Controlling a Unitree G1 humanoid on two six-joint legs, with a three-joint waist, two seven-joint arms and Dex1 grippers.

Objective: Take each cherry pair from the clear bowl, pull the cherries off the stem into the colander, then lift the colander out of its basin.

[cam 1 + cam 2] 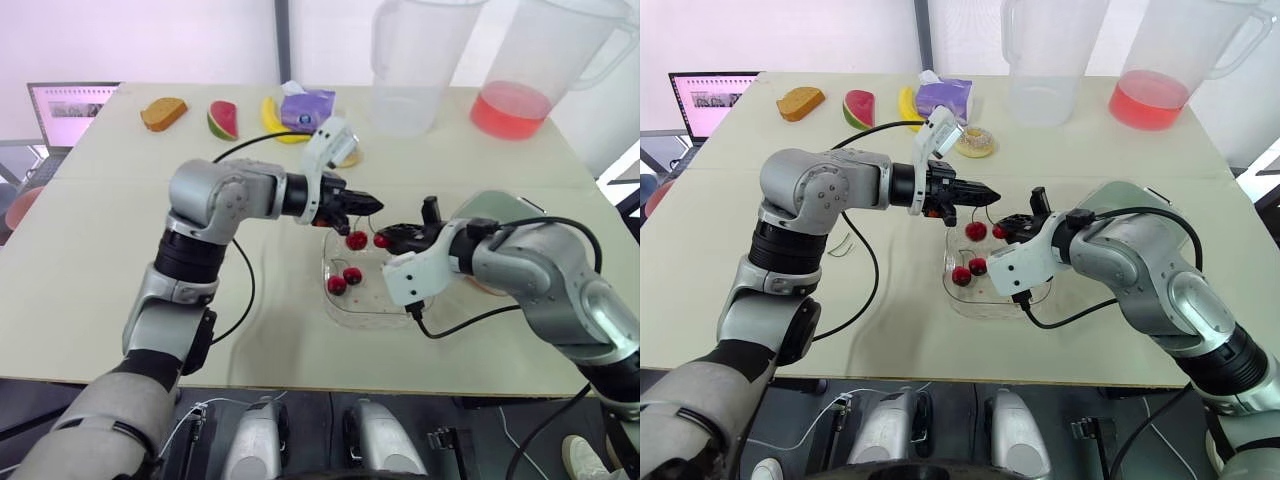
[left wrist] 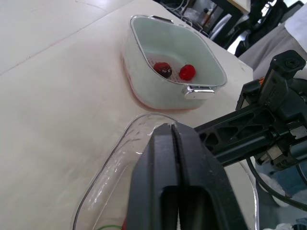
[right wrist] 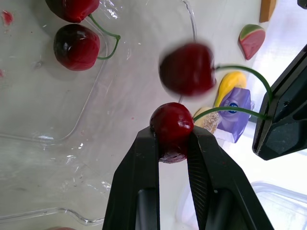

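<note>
Above the clear bowl (image 1: 372, 305) my left gripper (image 1: 372, 205) is shut on the green stem (image 3: 235, 111) of a cherry pair. My right gripper (image 3: 171, 143) is shut on one cherry (image 3: 171, 125) of that pair. The other cherry (image 3: 187, 69) hangs free beside it. Two more cherries (image 1: 345, 280) lie in the bowl. The pale green colander (image 2: 158, 40) sits in its reddish basin (image 2: 136, 98) just right of the bowl, with two loose cherries (image 2: 175, 71) inside. In the eye views my right arm hides most of the colander.
At the table's back stand a clear pitcher (image 1: 412, 65) and a pitcher of red liquid (image 1: 535, 70). Toy bread (image 1: 163, 113), a watermelon slice (image 1: 222, 120), a banana (image 1: 272, 118), a purple pack (image 1: 305, 108) and a donut (image 1: 975, 143) lie behind the bowl. A laptop (image 1: 70, 115) sits far left.
</note>
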